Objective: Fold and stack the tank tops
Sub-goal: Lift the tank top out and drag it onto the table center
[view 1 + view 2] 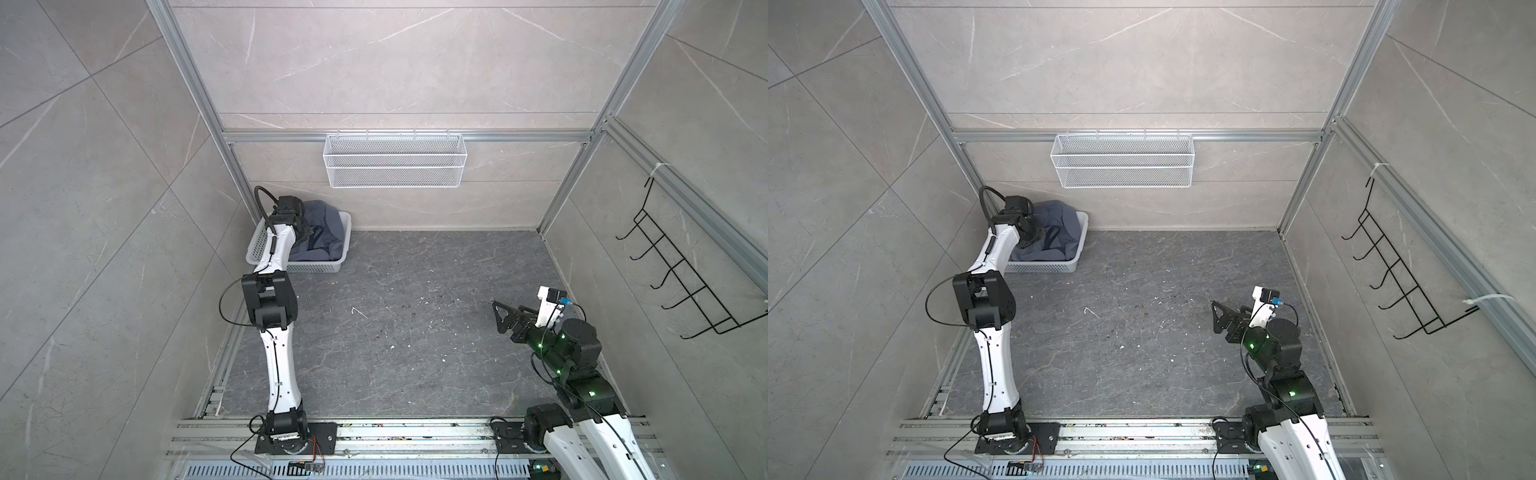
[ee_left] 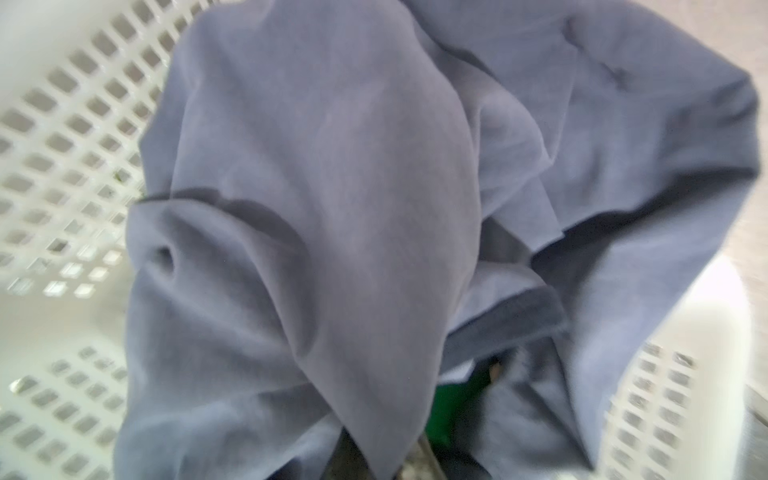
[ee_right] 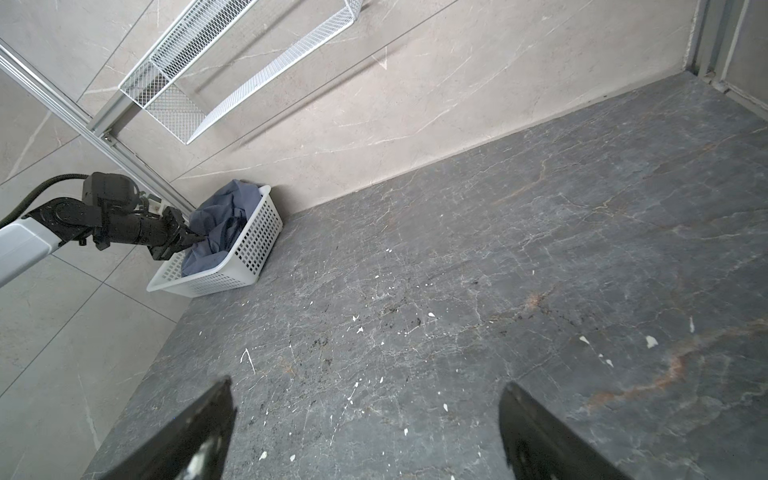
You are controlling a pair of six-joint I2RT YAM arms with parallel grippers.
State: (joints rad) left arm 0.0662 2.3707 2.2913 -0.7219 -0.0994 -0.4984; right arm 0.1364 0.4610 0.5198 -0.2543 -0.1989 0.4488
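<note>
Left pincer (image 3: 198, 240) is down in the white basket (image 3: 249, 249) at ten o'clock on the desk (image 1: 415, 332), jaws shut tight on a fold of the slate-blue tank top (image 2: 332, 208). That top lies heaped in the basket, with cloth bunching up toward the wrist camera. Underneath it, only a sliver of the green tank top (image 2: 446, 399) peeks out. Over at four o'clock, the right pincer (image 3: 365, 432) hangs above bare desk, jaws spread wide, holding nothing.

Here's the danger. The pinch looks to be on one loose fold, so a quick lift could let the cloth slide free and drop back. The green top sits tangled below, and it may ride up with the blue one and spill onto the desk in a heap. The basket looks light, too. If the fabric drags over its rim, the whole thing could tip or skid along the wall.
</note>
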